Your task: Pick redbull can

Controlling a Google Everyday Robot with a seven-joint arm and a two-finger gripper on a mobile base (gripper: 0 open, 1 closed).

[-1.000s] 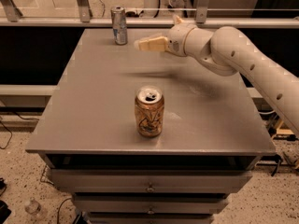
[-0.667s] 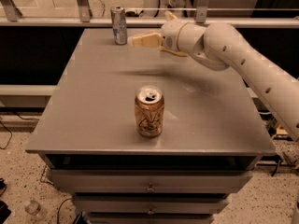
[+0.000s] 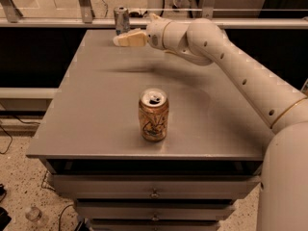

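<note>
Silver with bluish patches, the redbull can stands upright at the far edge of the grey tabletop, close to the rail behind it. The cream end effector hangs above the far part of the tabletop, just in front of the can and near it, pointing left; I see no contact between them. The end effector is fully open. The white arm reaches in from the right. A wider orange-brown can stands upright near the front, well apart from both.

I judge this to be the approach step, with the grasp not yet made. The next move probably calls for turning the end effector toward the can and lining it up at the can's body height, then easing forward so the slim can sits between the jaws without being tipped against the rail.

Compared with a second ago, the end effector has travelled left and now sits much closer to the redbull can. Both cans have kept their places.
</note>
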